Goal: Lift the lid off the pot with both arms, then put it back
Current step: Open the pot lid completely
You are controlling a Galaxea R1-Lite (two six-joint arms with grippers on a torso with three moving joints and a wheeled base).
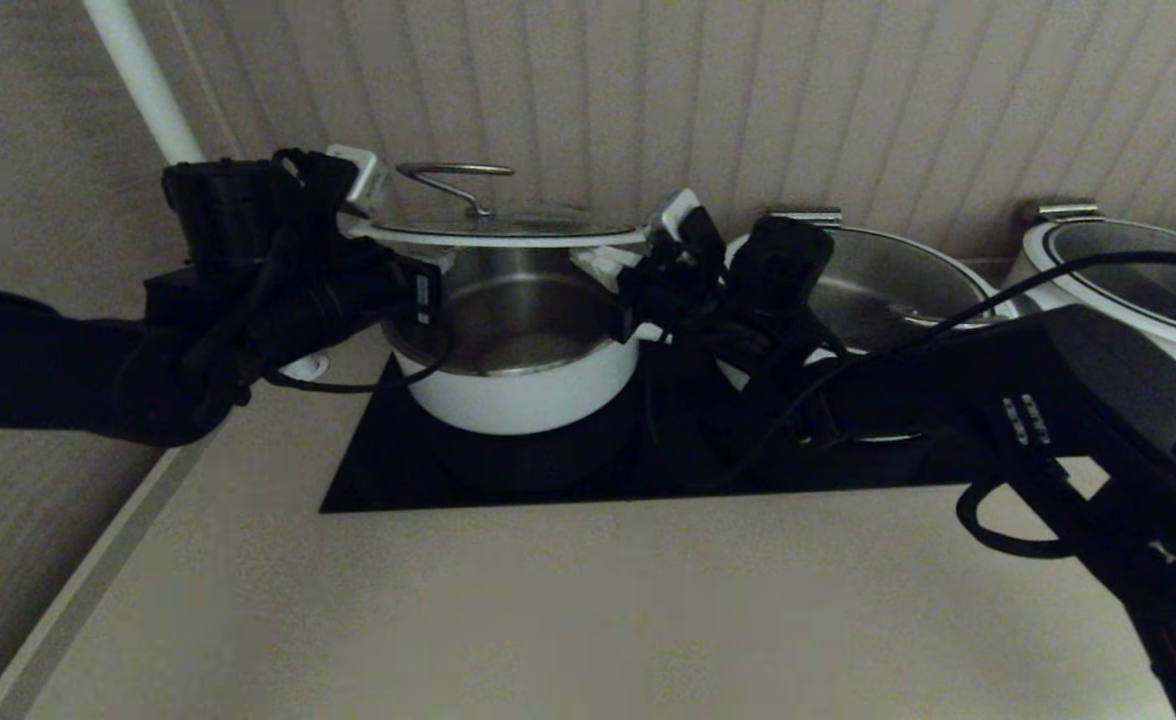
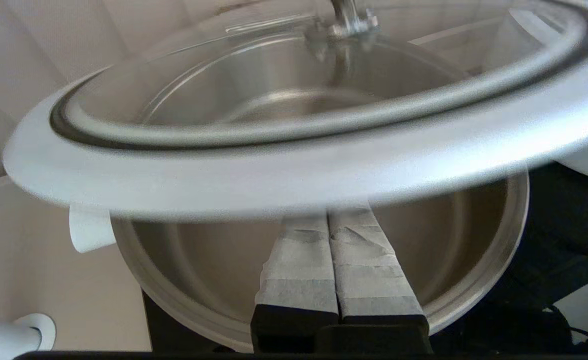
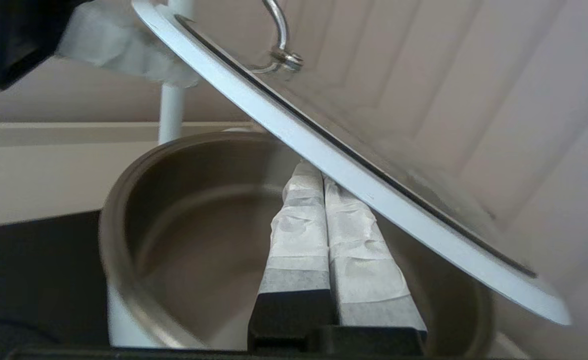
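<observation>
The lid (image 1: 498, 232) is level and lifted clear above the white pot (image 1: 513, 395), with a gap between them. My left gripper (image 1: 360, 226) is at the lid's left edge, and my right gripper (image 1: 603, 262) is at its right edge. In the left wrist view the taped fingers (image 2: 299, 260) are pressed together, with their tips (image 2: 330, 220) under the lid's white rim (image 2: 274, 175) and over the open pot (image 2: 474, 285). In the right wrist view that gripper (image 3: 319, 175) is also shut, with its tips under the lid rim (image 3: 374, 187) above the pot (image 3: 124, 210).
The pot stands on a black cooktop (image 1: 388, 475). Two wider lidded white pots (image 1: 888, 280) (image 1: 1138, 270) stand to the right, close to my right arm. A white pole (image 1: 143, 80) rises at the back left, in front of a ribbed wall. The counter's edge runs down the left.
</observation>
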